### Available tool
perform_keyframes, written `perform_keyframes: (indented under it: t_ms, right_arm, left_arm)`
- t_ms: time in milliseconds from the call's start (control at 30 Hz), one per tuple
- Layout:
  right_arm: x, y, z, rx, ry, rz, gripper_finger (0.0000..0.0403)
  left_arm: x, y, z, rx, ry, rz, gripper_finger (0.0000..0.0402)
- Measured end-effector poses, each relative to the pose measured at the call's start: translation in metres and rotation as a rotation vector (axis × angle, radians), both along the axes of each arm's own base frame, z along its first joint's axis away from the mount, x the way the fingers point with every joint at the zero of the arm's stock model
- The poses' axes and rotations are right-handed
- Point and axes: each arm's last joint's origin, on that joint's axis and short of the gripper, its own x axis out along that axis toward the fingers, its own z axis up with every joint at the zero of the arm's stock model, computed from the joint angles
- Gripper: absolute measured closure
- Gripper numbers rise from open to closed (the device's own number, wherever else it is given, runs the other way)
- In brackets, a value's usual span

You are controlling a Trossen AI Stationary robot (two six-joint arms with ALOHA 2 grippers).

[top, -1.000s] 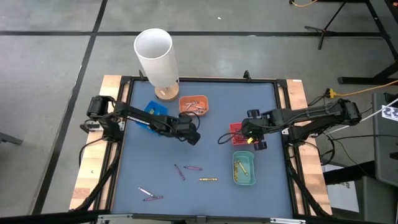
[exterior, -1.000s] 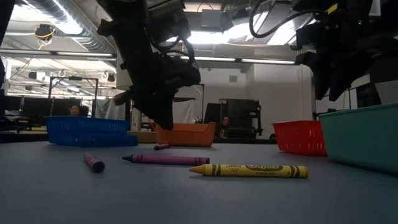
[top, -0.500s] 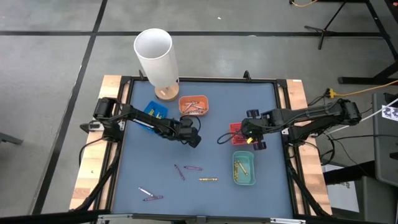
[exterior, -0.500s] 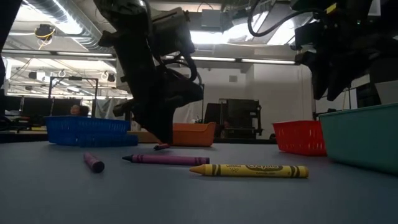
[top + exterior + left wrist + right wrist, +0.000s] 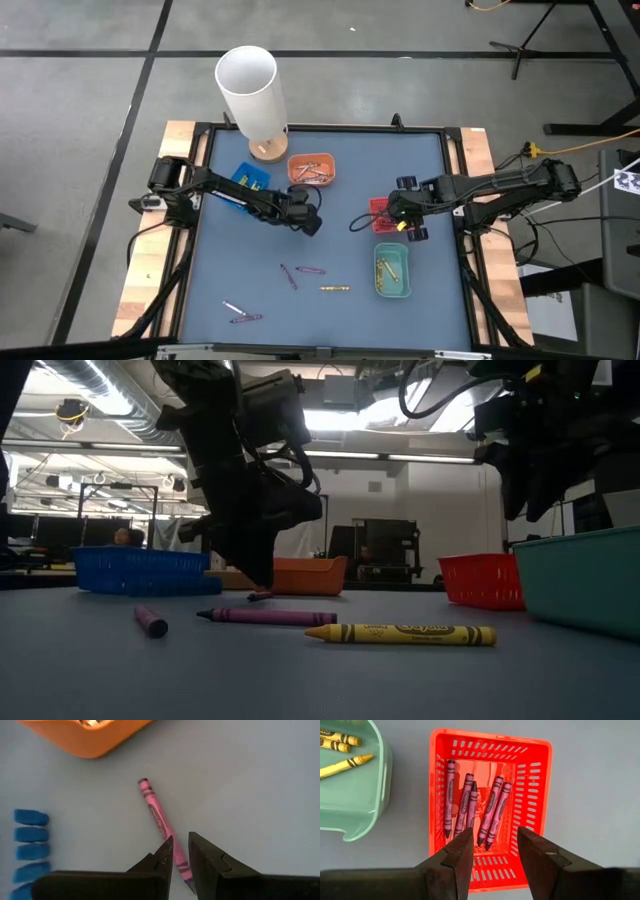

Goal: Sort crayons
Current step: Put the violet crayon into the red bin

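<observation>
My left gripper (image 5: 180, 855) is low near the orange tray (image 5: 311, 168), fingers narrowly straddling a pink crayon (image 5: 161, 825) on the table; clamped, I can't tell. My right gripper (image 5: 494, 851) hangs open, empty, above the red tray (image 5: 532, 795) of pink crayons.

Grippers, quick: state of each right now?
Left end effector: slightly open around the pink crayon at the table.
Right end effector: open, empty, above the red tray.

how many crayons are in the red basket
5, all purple/magenta crayons lying side by side, lengthwise, in the red basket under the right gripper. Its walls and the gripper may hide others.
</observation>
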Motion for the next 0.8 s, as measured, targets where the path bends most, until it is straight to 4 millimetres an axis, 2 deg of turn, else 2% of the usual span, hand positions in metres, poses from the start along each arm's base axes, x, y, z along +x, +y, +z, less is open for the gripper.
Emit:
perform_keyframes:
  t_ms: [433,800]
  right_arm:
    - [0.0,0.0,0.0,0.0,0.0,0.0,0.0251]
    - [0.0,0.0,0.0,0.0,-0.001,0.0,0.0251]
  left_arm:
    - [0.0,0.001,-0.005,0.012,0.004,0.036,0.0356]
    - [0.002,-0.002,-0.024,-0.028,0.068,0.038,0.0356]
